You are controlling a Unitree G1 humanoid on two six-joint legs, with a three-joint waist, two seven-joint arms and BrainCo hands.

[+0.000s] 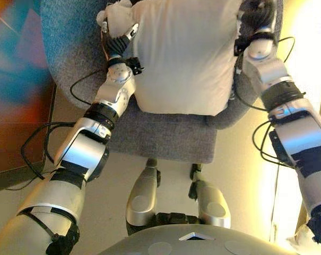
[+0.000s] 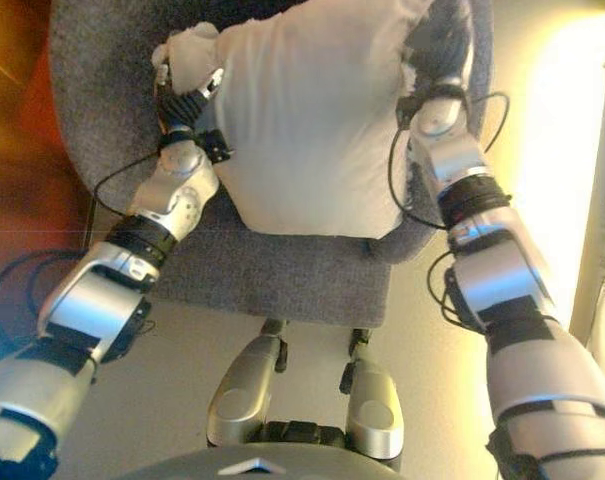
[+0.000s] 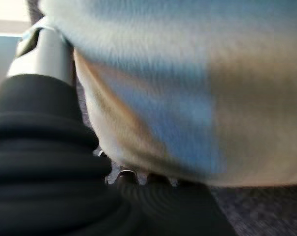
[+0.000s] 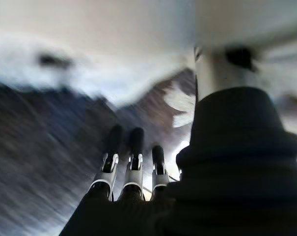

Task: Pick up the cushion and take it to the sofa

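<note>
Hiding left hand (image 1: 119, 37) fingers, cushion (image 1: 184, 53)

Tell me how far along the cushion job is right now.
Reach done: the left hand and right hand are at opposite sides of the cream cushion, which sits over the grey armchair. In hand: the grasp; whether it has lifted clear is unclear. Left: setting it down on the armchair.

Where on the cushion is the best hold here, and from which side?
Judging by its pose, the two opposite side edges: the cream cushion is wide, soft and lies on the grey chair, so one hand per flank suits. The left hand and right hand already flank it.
</note>
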